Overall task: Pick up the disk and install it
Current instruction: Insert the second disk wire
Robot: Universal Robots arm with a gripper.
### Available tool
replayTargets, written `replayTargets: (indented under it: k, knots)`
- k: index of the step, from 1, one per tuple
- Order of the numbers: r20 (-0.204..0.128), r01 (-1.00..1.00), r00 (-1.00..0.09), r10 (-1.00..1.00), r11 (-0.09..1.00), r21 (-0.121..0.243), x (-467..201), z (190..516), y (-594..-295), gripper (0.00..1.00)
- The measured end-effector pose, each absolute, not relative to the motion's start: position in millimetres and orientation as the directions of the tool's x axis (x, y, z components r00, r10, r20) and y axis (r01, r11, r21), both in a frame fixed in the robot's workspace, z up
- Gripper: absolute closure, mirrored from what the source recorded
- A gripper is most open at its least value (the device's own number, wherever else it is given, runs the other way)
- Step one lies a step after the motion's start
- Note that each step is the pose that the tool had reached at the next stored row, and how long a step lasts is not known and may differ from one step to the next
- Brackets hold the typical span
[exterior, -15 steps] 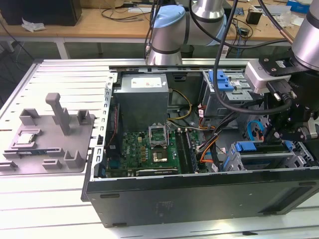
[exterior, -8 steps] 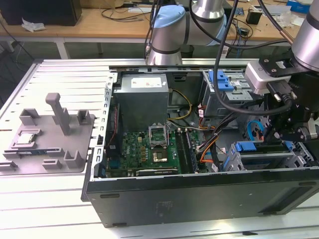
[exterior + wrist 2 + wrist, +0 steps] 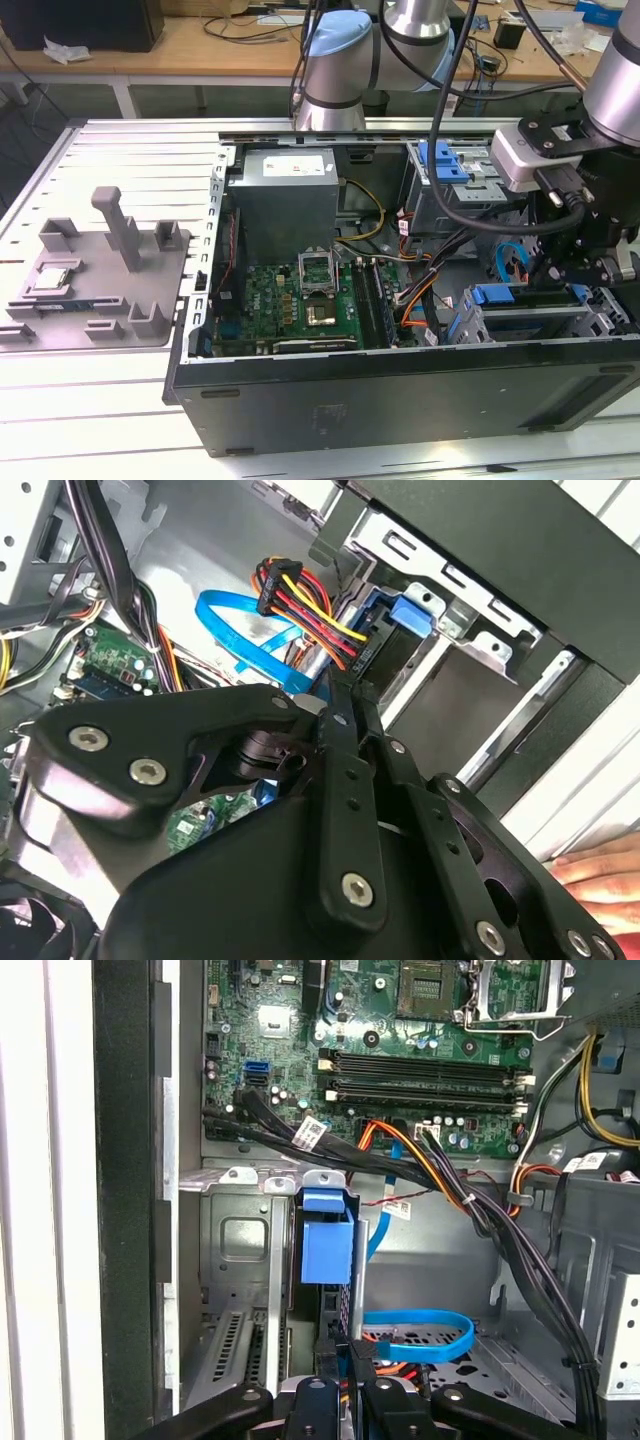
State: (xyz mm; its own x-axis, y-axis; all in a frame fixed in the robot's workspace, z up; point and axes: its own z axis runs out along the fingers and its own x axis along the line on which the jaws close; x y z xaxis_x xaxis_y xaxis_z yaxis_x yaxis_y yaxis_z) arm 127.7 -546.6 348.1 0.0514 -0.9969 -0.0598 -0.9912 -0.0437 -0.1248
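Observation:
The disk (image 3: pixel 326 1245) stands on edge in a slot of the metal drive cage (image 3: pixel 240 1260) at the case's front corner. Mostly its blue bracket end shows. In the second wrist view the blue bracket (image 3: pixel 385 645) sits just beyond my fingertips, beside a bundle of red, yellow and black power wires. My gripper (image 3: pixel 348 1355) reaches down into that slot, its two black fingers (image 3: pixel 340 780) pressed close together on the disk's edge. In the exterior view the gripper (image 3: pixel 562 285) hangs over the cage at the right end of the case, with blue bracket parts (image 3: pixel 495 295) beside it.
The open computer case (image 3: pixel 400 380) lies on a slatted table, with its motherboard (image 3: pixel 300 300) in the middle. A loose blue data cable (image 3: pixel 420 1330) and black cable bundles (image 3: pixel 500 1230) run close to the cage. A grey fixture plate (image 3: pixel 100 270) sits on the exterior view's left. A person's hand (image 3: pixel 600 875) rests outside the case.

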Motion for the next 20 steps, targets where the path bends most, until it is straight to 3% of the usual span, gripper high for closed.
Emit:
replayTargets:
  k: [20]
  knots:
    - [-0.06,-0.988,0.1,-0.993,-0.092,-0.125,128.4,338.9,-546.4,0.84]
